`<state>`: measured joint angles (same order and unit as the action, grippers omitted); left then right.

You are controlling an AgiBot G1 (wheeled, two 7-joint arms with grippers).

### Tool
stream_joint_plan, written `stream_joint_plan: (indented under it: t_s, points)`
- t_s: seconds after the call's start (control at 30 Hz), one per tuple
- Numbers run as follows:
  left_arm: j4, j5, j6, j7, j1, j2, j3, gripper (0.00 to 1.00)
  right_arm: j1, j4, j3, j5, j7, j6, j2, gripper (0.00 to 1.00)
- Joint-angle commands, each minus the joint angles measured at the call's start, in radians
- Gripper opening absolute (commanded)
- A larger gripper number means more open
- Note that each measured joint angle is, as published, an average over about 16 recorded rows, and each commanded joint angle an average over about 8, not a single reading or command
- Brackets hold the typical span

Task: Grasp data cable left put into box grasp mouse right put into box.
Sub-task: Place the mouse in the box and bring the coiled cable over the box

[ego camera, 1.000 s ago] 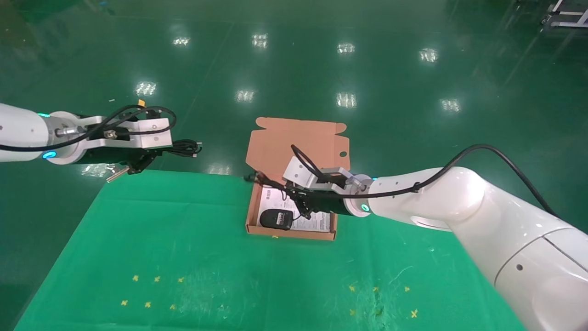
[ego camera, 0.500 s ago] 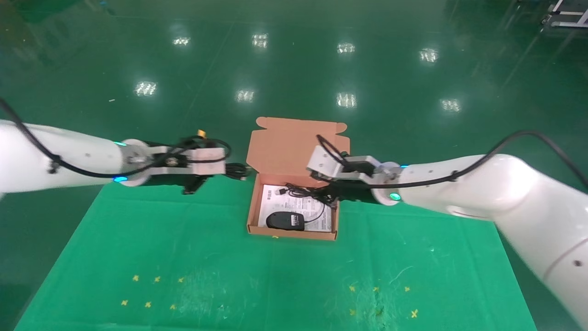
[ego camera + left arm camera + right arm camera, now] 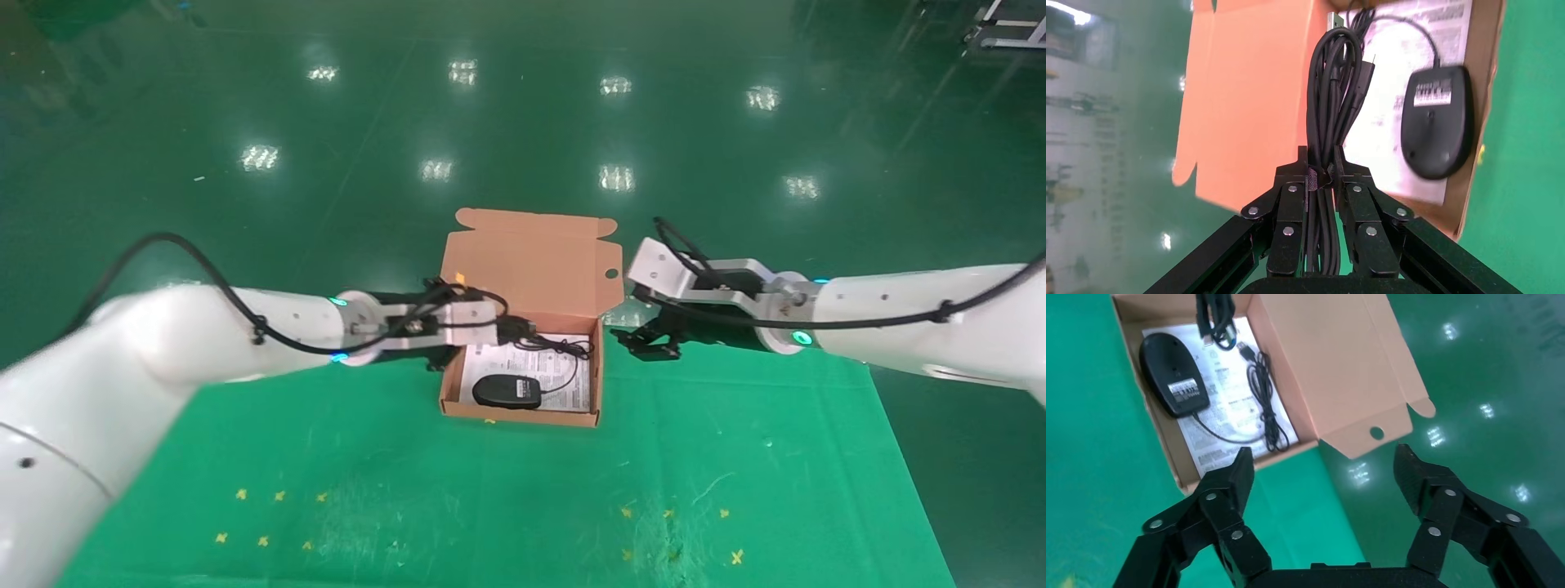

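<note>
The salmon-orange box [image 3: 520,414] stands open at the far middle of the green table, its flap lid [image 3: 531,261] upright. The black mouse [image 3: 507,392] lies inside on a white printed sheet, its thin cord [image 3: 564,349] coiled beside it. My left gripper [image 3: 513,328] is shut on the black data cable bundle [image 3: 1335,92] and holds it over the box's far left corner. The mouse shows in the left wrist view [image 3: 1436,122]. My right gripper [image 3: 650,346] is open and empty, just right of the box; its wrist view shows the mouse [image 3: 1173,373] and the box [image 3: 1184,471].
The green cloth table [image 3: 490,498] has small yellow cross marks near its front. Beyond its far edge lies a glossy green floor [image 3: 523,106].
My left arm has carried the data cable rightward from beyond the table's far left to over the box. My right gripper has let go of the mouse's cord and drawn back right, out of the box.
</note>
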<state>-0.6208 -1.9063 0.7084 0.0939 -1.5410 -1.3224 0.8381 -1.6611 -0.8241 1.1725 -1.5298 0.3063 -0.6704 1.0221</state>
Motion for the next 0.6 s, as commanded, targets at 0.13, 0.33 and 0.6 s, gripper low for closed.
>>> stream_joint_plan:
  t_s: [0.13,0.33,0.6]
  points:
    - [0.068,0.074,-0.037,0.087,0.012,-0.04,0.008,0.0,-0.015,-0.073,0.026,-0.06,0.088,-0.006,-0.044,1.0]
    - [0.065,0.171,-0.066,0.121,0.024,-0.047,0.065,0.0,-0.023,-0.135,0.051,-0.129,0.19,-0.002,-0.061,1.0]
    - [0.048,0.254,-0.077,0.152,0.027,-0.049,0.111,0.79,-0.025,-0.177,0.064,-0.172,0.244,0.003,-0.074,1.0]
